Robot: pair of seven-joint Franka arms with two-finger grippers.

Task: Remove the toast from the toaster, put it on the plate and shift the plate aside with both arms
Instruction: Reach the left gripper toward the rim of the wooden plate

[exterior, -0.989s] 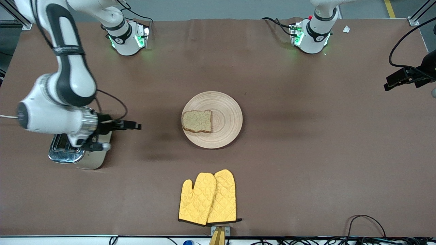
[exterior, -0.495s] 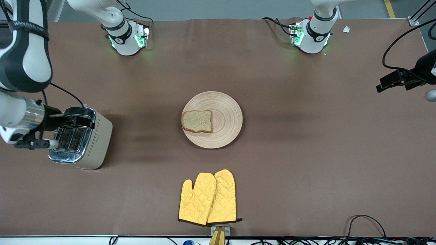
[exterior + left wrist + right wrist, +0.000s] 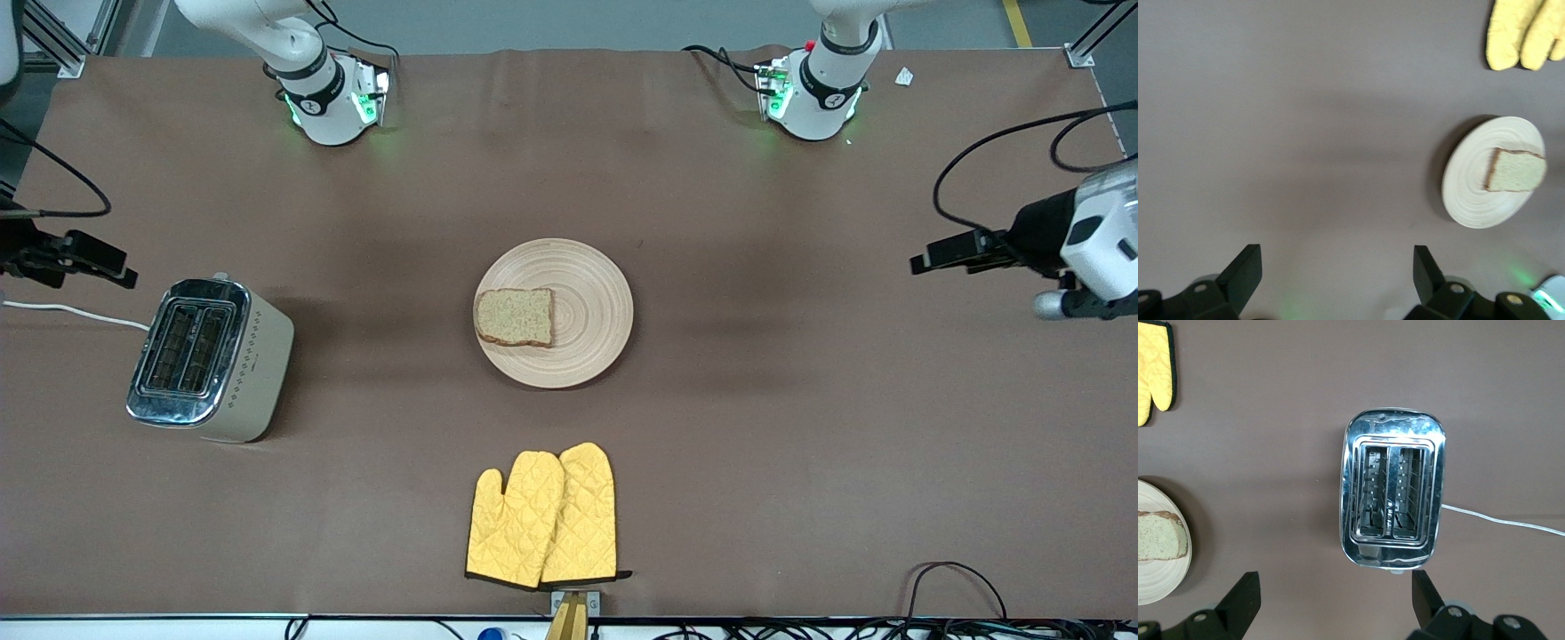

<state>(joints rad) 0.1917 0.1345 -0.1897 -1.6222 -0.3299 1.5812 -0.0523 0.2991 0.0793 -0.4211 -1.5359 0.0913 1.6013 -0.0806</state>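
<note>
Brown table [image 3: 800,427], front view: toast [image 3: 515,317] lay on the plate [image 3: 596,302], both toaster [image 3: 209,360] slots empty. Left gripper [image 3: 920,264] and right gripper [image 3: 124,276] hung at opposite table ends, well apart from the plate. Yellow mitts [image 3: 544,516] untouched.

Left wrist view: left gripper [image 3: 1338,273] fingers spread, holding nothing, plate [image 3: 1471,200] off to one side.

Right wrist view: right gripper [image 3: 1335,597] wide apart, empty, over bare table beside the toaster [image 3: 1393,495].

Judgement: extraction and placement done; two-arm plate move left.

toast [image 3: 514,316] on plate [image 3: 596,302], mitts [image 3: 542,516] nearer camera
</note>
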